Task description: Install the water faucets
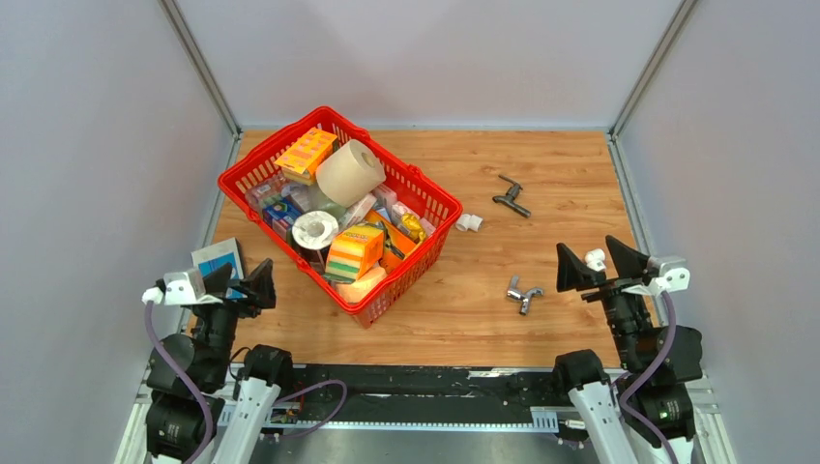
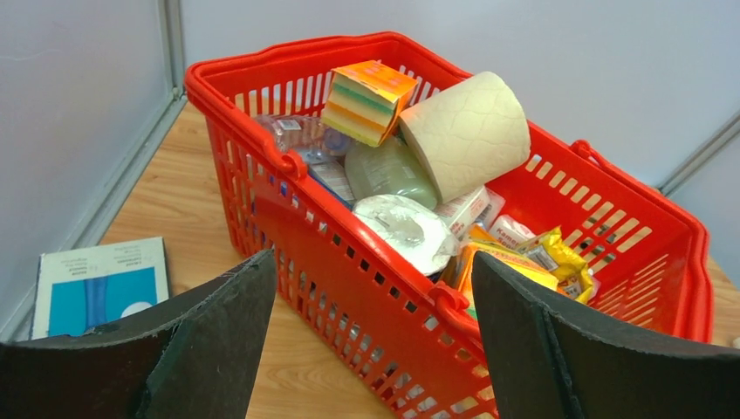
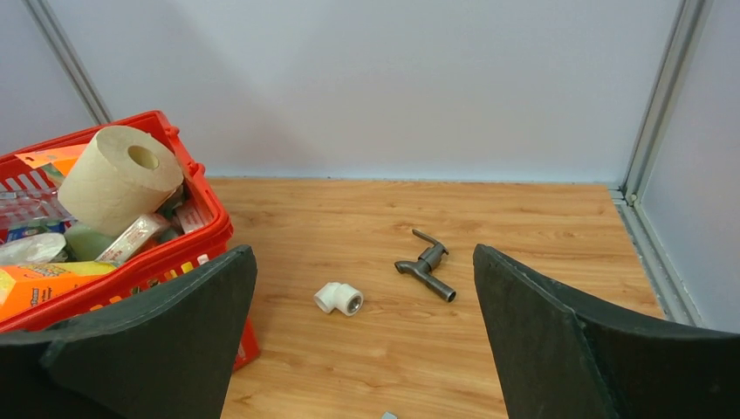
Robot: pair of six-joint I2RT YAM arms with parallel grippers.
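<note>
Both left gripper [image 1: 242,275] and right gripper [image 1: 592,259] gape empty; silver faucet [image 1: 523,293] nearly cropped at right wrist.

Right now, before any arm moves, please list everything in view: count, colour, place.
basket: one, red, left half of table
paper roll: one, beige, top of basket
sponge packs: two, multicoloured, in basket
other packets: several, mixed colours, in basket
booklet: one, blue, table left of basket
pipe fittings: two, white, one just right of basket, one near right edge of table
dark faucet: one, dark grey, far right of table
shiny faucet: one, silver, near right of table
table: one, brown wood
left gripper: one, black, open, near left
right gripper: one, black, open, near right
</note>
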